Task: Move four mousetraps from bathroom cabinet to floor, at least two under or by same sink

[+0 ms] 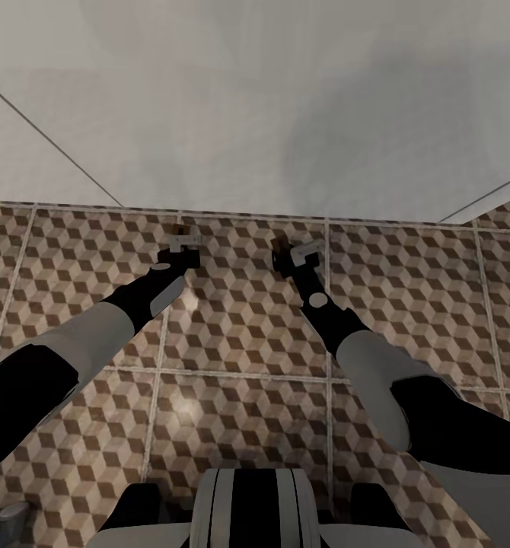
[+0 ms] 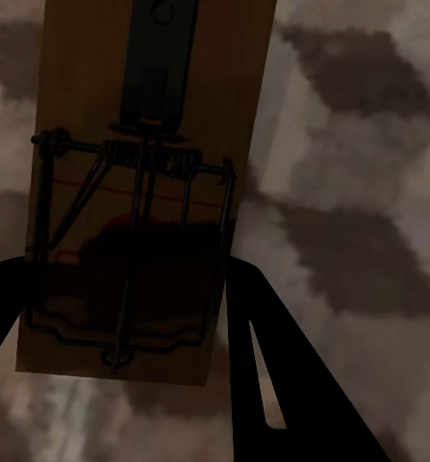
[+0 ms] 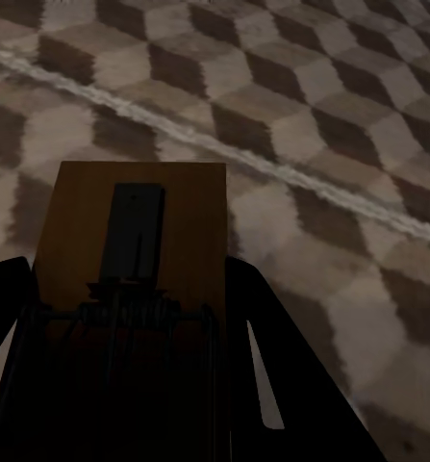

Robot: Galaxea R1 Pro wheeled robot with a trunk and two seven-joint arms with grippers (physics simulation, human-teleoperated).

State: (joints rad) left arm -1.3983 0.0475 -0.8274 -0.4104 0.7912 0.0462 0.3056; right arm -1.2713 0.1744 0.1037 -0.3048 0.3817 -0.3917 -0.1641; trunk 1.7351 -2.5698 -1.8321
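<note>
My left gripper (image 1: 185, 243) is held low over the bathroom floor (image 1: 240, 358), close to the wall's foot. It is shut on a mousetrap (image 2: 138, 192), a brown wooden board with dark wire parts, gripped at its near end between the two dark fingers (image 2: 272, 375). My right gripper (image 1: 294, 253) hangs beside it, a little to the right, and is shut on a second mousetrap (image 3: 128, 231) in the same way. Both traps stick out forward past the fingertips, with cube-patterned tiles close beneath them. I cannot tell whether either trap touches the floor.
A pale tiled wall (image 1: 247, 99) rises just beyond both grippers. My own base (image 1: 255, 506) shows at the near edge of the head view, with a small grey object (image 1: 7, 521) at the near left. Patterned tiles stretch left and right.
</note>
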